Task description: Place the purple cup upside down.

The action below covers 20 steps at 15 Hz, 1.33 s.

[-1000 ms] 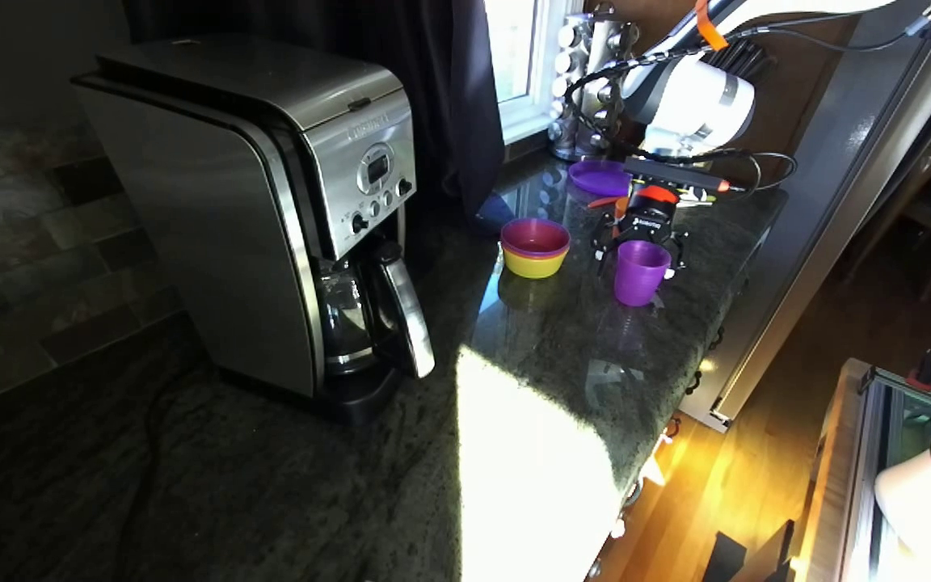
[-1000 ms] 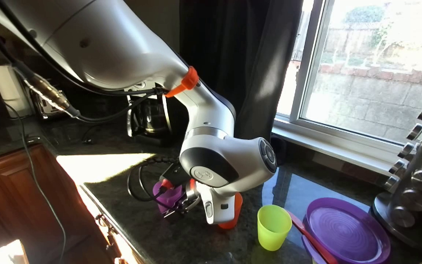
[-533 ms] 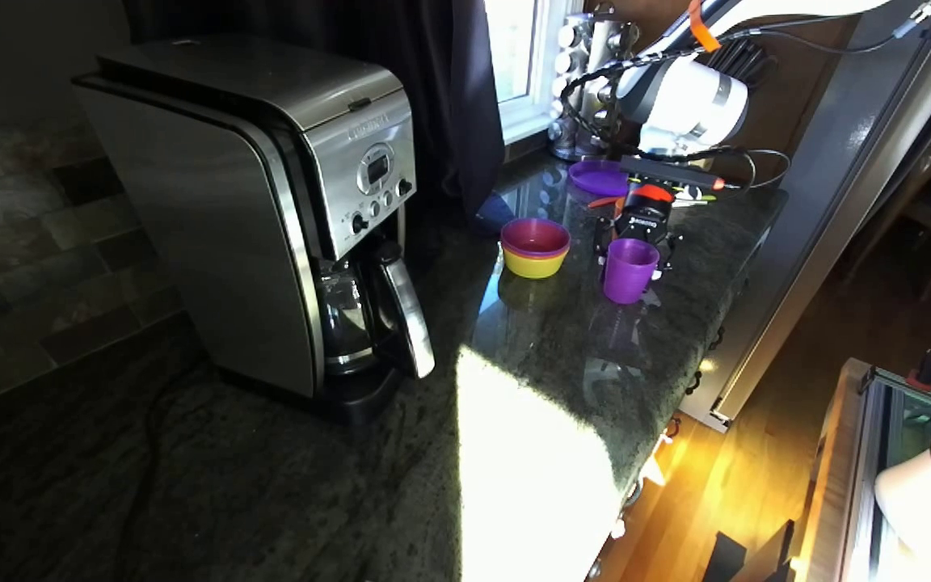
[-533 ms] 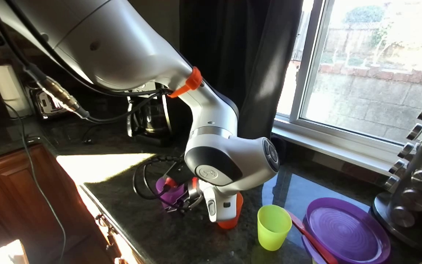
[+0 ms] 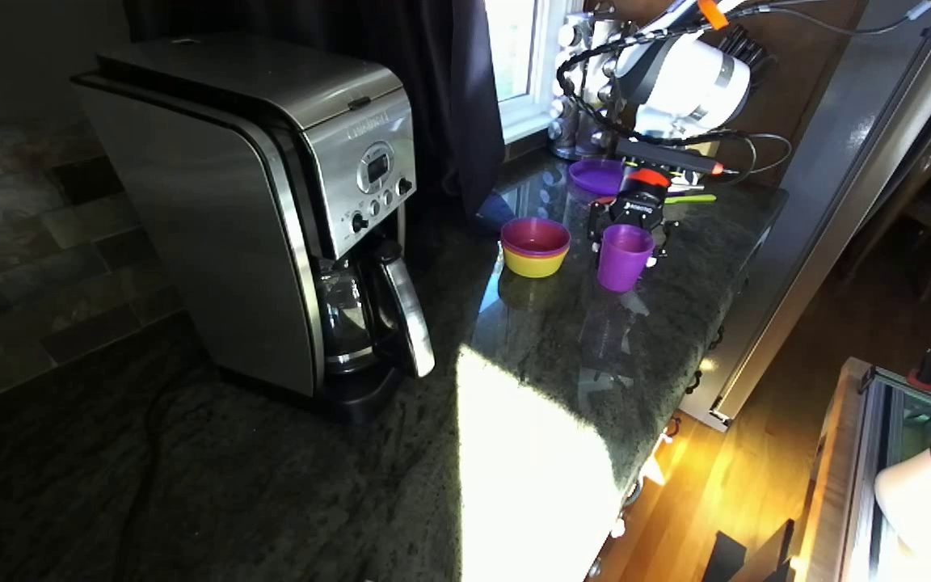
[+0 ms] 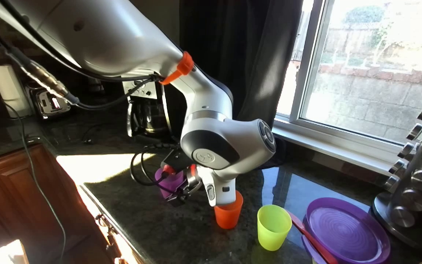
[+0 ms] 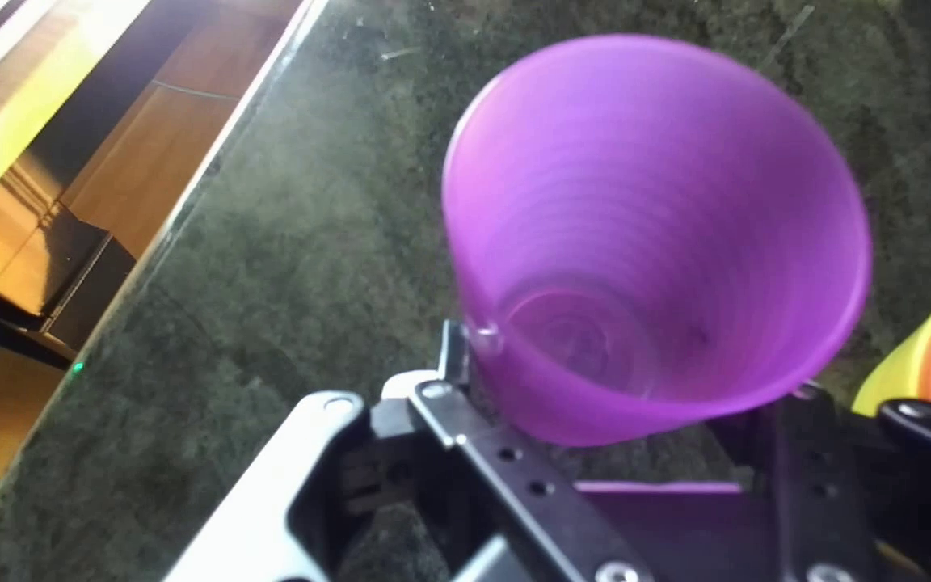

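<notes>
The purple cup (image 7: pixel 667 210) fills much of the wrist view, its mouth facing up and tilted toward the camera. My gripper (image 7: pixel 631 376) is shut on it, one finger (image 7: pixel 456 352) pressed to the cup's left side and the other mostly hidden behind the right wall. In an exterior view the cup (image 5: pixel 624 260) hangs in front of the gripper (image 5: pixel 625 247), leaning slightly, and appears to be just off the counter. From the opposite direction the cup (image 6: pixel 171 180) is partly covered by the wrist and cables.
Nested bowls (image 5: pixel 536 252) stand close beside the cup. An orange cup (image 6: pixel 229 213), a yellow-green cup (image 6: pixel 274 228) and a purple plate (image 6: pixel 346 231) are near the arm. The coffee maker (image 5: pixel 271 210) stands farther along; the counter edge (image 7: pixel 215 149) runs on the gripper's other side.
My gripper has closed on the purple cup. Arm and cup have shifted a little toward the bowls, then risen, and more of the orange cup shows now.
</notes>
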Each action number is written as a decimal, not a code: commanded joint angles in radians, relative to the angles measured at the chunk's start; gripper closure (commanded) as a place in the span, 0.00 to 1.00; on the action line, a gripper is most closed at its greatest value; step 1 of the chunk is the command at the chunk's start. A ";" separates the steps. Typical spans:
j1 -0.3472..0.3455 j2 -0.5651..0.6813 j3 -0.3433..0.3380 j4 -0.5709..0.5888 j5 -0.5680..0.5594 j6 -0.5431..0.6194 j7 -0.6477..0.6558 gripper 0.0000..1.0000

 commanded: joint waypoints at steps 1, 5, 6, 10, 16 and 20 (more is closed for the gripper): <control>0.053 -0.168 -0.007 -0.108 -0.072 0.058 0.093 0.57; 0.100 -0.359 0.027 -0.236 -0.197 0.215 0.252 0.57; 0.107 -0.411 0.045 -0.272 -0.222 0.262 0.293 0.57; 0.109 -0.564 0.146 -0.397 -0.346 0.452 0.496 0.57; 0.039 -0.653 0.311 -0.491 -0.641 0.644 0.884 0.57; -0.032 -0.678 0.408 -0.491 -0.893 0.601 1.176 0.57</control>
